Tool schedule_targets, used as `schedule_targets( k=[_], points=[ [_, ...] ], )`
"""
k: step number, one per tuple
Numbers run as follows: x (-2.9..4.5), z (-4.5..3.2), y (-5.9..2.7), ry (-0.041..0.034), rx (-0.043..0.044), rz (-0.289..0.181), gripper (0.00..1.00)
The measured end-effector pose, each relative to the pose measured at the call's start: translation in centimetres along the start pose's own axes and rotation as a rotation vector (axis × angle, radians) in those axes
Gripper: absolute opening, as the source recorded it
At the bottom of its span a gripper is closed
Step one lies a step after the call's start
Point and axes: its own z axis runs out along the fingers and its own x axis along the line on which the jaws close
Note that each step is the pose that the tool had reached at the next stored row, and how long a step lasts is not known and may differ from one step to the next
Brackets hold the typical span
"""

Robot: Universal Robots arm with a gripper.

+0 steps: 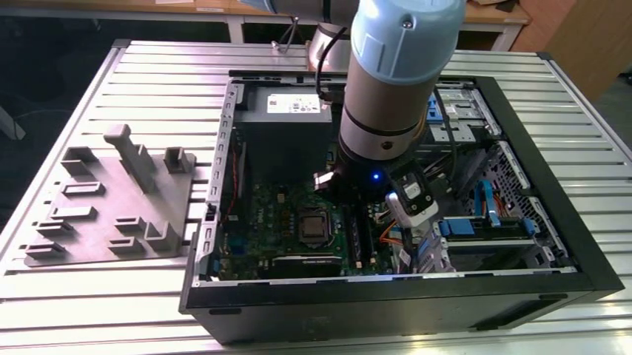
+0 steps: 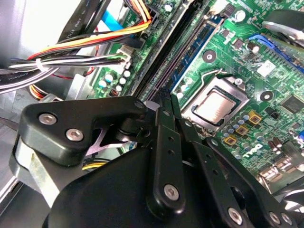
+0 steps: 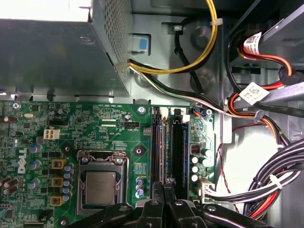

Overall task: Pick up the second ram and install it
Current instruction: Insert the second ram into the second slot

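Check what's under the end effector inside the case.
Black memory slots on the green motherboard, beside the CPU socket. The end effector covers part of the slots, so anything between it and them is hidden.

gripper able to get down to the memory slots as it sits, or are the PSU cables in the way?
Probably yes. The gripper hangs directly over the memory slots beside the processor; the cable bundle runs off to one side of them, not across. Nothing visibly lies between.
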Motion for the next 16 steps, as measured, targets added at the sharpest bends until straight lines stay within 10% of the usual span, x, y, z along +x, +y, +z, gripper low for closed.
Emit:
schedule_targets(
  k=[16],
  points=[
    [-0.01, -0.18, 0.02, -0.0009, -0.0027, 0.000, 0.12]
  ],
)
